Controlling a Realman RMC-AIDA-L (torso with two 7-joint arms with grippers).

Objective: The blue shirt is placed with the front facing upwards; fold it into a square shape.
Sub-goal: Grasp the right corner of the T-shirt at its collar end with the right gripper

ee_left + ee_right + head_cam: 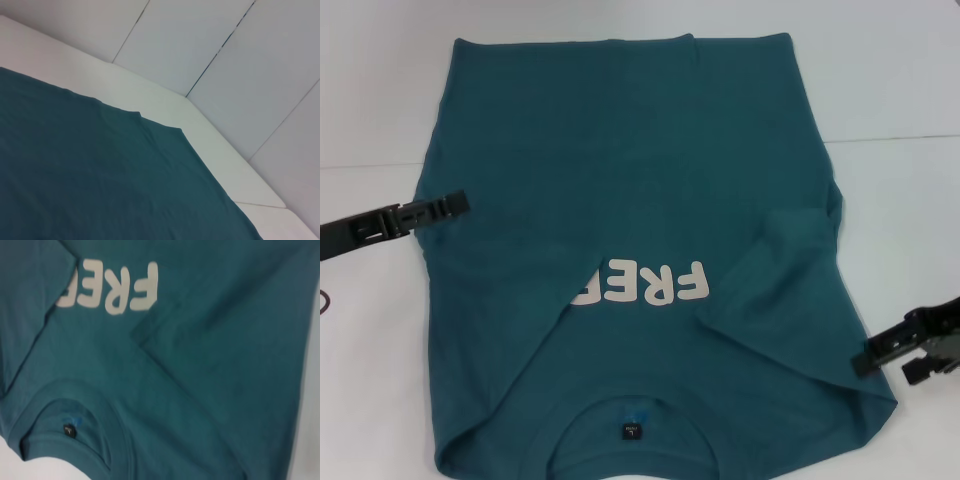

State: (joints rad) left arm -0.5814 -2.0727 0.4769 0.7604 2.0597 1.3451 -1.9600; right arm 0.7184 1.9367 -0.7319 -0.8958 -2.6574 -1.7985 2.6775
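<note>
While the white desk (900, 80) carries it, the blue shirt (640, 180) lies front up, both sleeves folded inward, collar nearest the robot. Left gripper (455, 204) hovers above its edge, right gripper (868, 358) likewise; neither grips it.

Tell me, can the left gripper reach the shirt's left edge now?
Probably yes: the left gripper hovers right at the blue shirt edge, with nothing between them on the white table.

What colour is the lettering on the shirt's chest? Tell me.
Off-white lettering on the teal-blue shirt; the right wrist view shows it best.
</note>
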